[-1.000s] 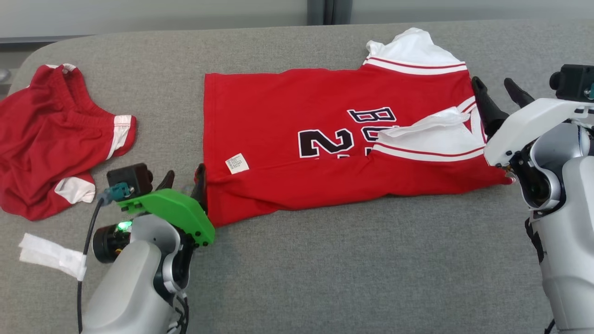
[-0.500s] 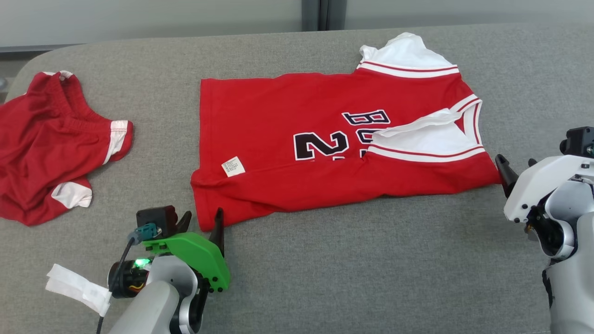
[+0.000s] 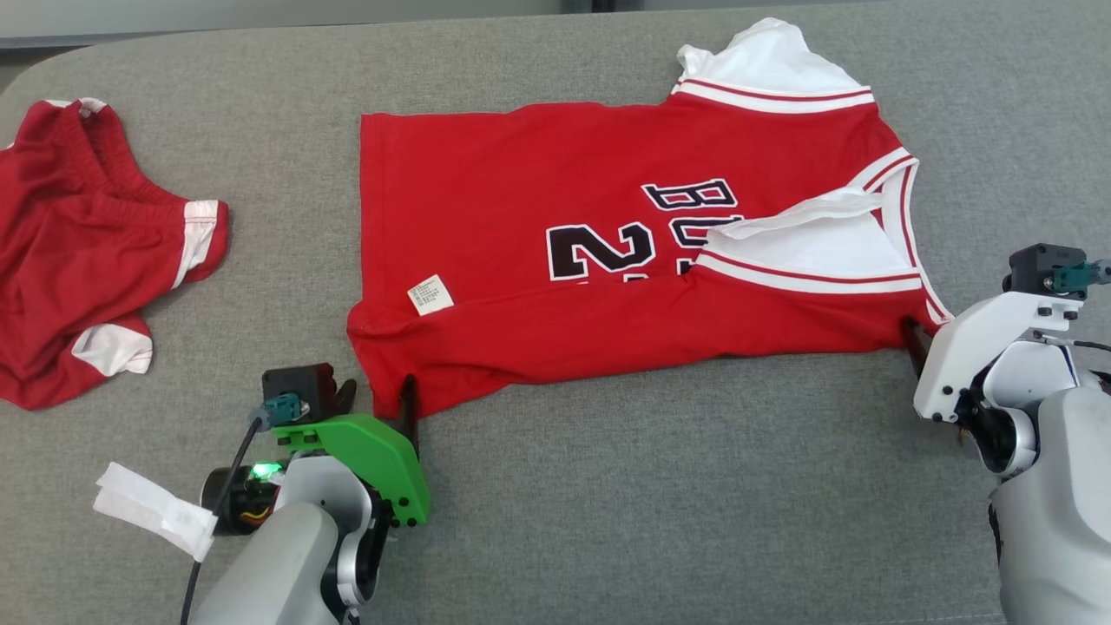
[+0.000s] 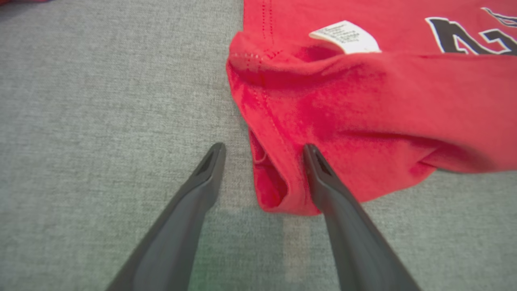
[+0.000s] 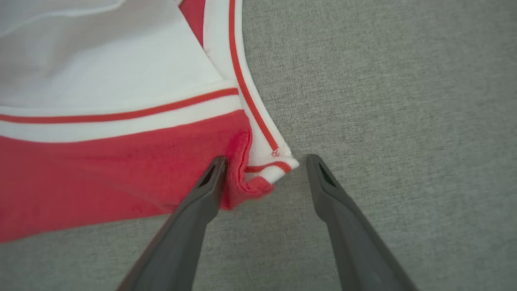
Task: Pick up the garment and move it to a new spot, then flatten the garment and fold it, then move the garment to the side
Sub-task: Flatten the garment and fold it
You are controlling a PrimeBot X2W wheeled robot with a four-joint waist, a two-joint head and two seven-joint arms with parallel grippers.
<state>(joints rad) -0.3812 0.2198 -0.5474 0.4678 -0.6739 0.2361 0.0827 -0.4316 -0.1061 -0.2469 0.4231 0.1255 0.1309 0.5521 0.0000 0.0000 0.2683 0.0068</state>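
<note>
jersey lies part-folded on the table, centre to upper right of frame. left tool spread, straddling the lower-left hem corner; right tool spread around the lower-right strap corner, nothing pinched. Risk: a finger sits over the fold, so closing may catch one layer and the fold opens on lift

The red jersey is laid flat and sideways on the grey tabletop, with the collar end at the right. The near long edge is folded over, partly covering the black numerals. White, red-striped trim and a small white label are exposed.
</note>
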